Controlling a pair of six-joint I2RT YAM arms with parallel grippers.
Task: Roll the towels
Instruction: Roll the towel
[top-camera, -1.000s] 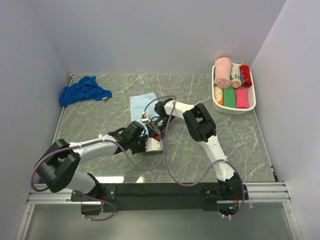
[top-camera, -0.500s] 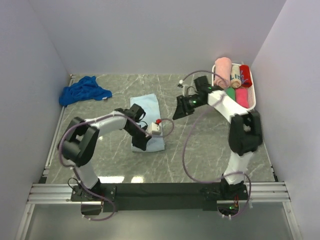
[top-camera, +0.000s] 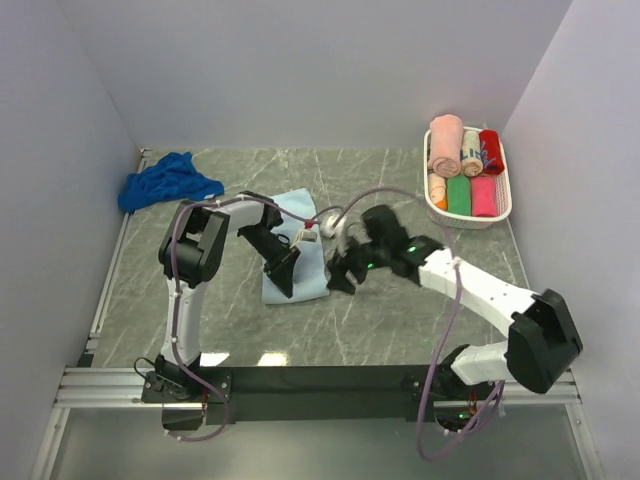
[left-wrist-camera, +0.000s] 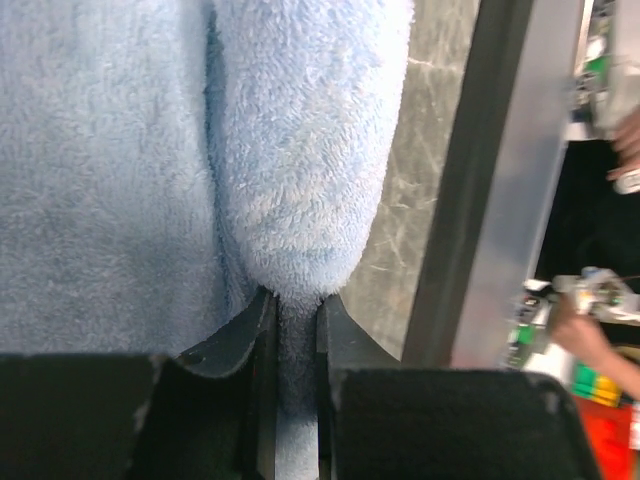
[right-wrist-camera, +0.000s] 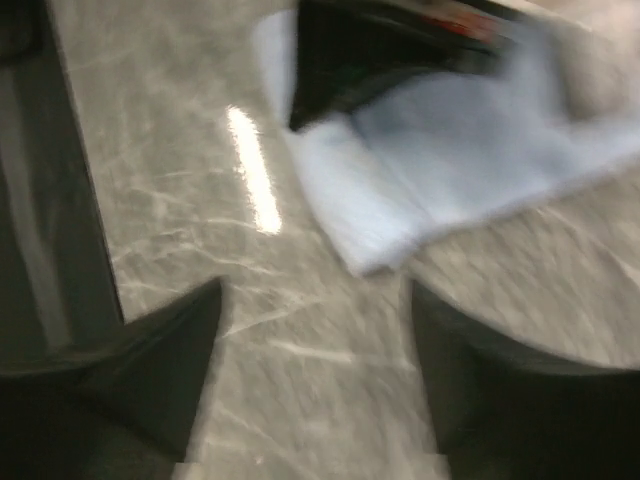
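The pale sky blue towel (top-camera: 305, 262) lies flat mid-table, its long side running away from the arms. My left gripper (top-camera: 284, 280) is over its near left part. In the left wrist view the left gripper (left-wrist-camera: 293, 300) is shut on a raised fold of the pale towel (left-wrist-camera: 300, 150). My right gripper (top-camera: 342, 272) hovers just right of the towel. Seen from the right wrist, it (right-wrist-camera: 315, 300) stands open over bare table, the towel's corner (right-wrist-camera: 400, 190) just ahead. The royal blue towel (top-camera: 165, 180) lies crumpled at the far left.
A white basket (top-camera: 500, 213) at the far right holds several rolled towels, among them pink, green and red ones. Grey walls close in the table on three sides. A metal rail (top-camera: 320, 375) runs along the near edge by the arm bases.
The right arm has risen and shifted a little, still near the pale towel, and its jaws have opened wide. The left arm has shifted, its gripper still at the towel.
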